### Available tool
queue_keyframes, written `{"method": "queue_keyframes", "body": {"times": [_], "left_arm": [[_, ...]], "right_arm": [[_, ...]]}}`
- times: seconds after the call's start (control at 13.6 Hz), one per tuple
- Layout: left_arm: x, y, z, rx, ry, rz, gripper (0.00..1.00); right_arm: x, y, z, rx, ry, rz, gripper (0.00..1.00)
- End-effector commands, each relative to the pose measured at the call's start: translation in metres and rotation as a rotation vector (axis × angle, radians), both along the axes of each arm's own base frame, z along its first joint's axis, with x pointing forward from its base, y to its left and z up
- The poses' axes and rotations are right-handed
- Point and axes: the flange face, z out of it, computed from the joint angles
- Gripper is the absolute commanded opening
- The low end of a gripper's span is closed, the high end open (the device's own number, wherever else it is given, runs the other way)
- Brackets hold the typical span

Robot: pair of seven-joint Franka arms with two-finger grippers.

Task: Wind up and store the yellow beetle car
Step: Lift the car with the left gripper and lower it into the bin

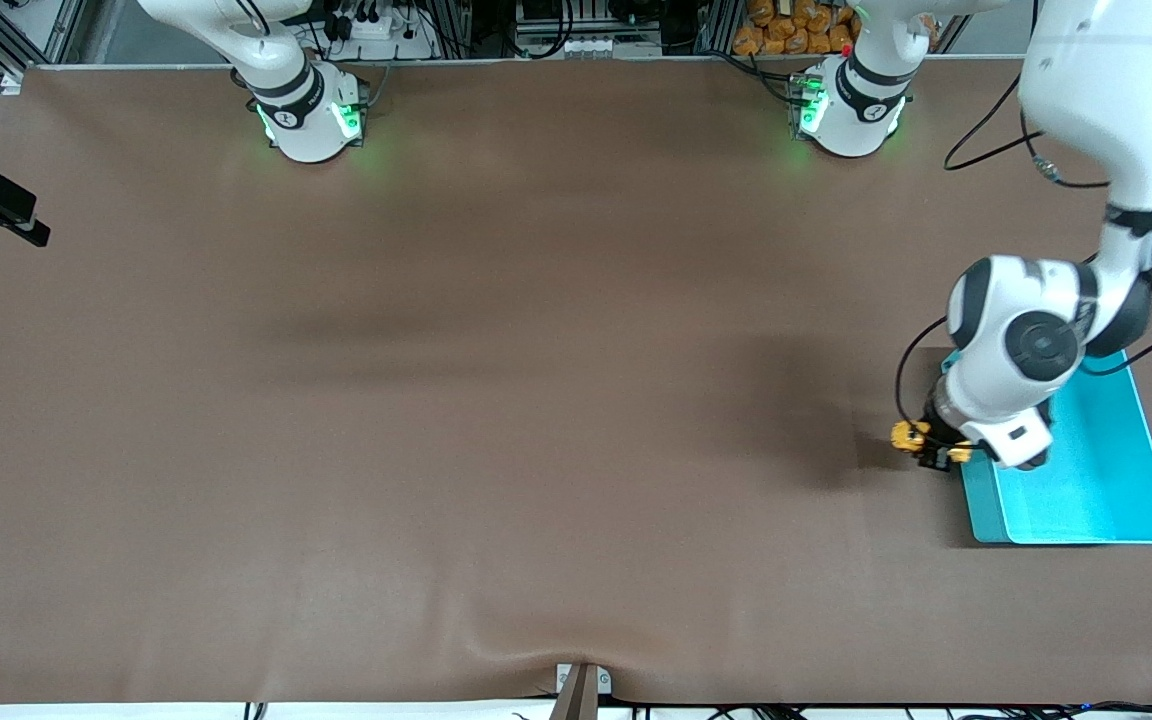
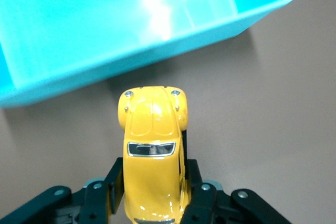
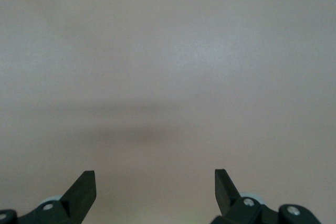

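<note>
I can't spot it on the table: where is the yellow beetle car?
The left tool grips the yellow beetle car above the table, just beside the turquoise bin, at the left arm's end.

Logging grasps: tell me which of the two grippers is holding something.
The left gripper, beside the turquoise bin, is shut on the yellow beetle car. The right gripper is open and empty.

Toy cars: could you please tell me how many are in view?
1. The yellow beetle car is held by the left gripper over the table beside the turquoise bin; the arm hides part of the bin.
</note>
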Motion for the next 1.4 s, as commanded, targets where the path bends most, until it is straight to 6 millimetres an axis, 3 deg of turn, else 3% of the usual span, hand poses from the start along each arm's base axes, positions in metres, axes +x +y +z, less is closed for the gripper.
{"method": "queue_keyframes", "body": {"times": [0.0,0.37,0.51,0.95,1.32], "left_arm": [[0.001,0.047,0.041,0.051,0.081,-0.152,0.0],[0.013,0.142,0.069,0.059,0.111,-0.406,0.0],[0.021,0.158,0.068,0.051,0.114,-0.489,0.0],[0.016,0.2,0.015,0.006,0.233,-0.861,0.0],[0.009,0.232,-0.023,-0.135,0.157,-1.181,0.0]], "right_arm": [[-0.004,0.001,0.003,-0.006,-0.003,0.001,1.0],[0.0,0.007,0.004,-0.009,-0.025,0.008,1.0],[0.0,0.006,0.006,-0.011,-0.027,0.006,1.0],[-0.002,0.006,0.007,-0.012,-0.021,0.006,1.0],[-0.001,0.007,0.006,-0.011,-0.021,0.008,1.0]]}}
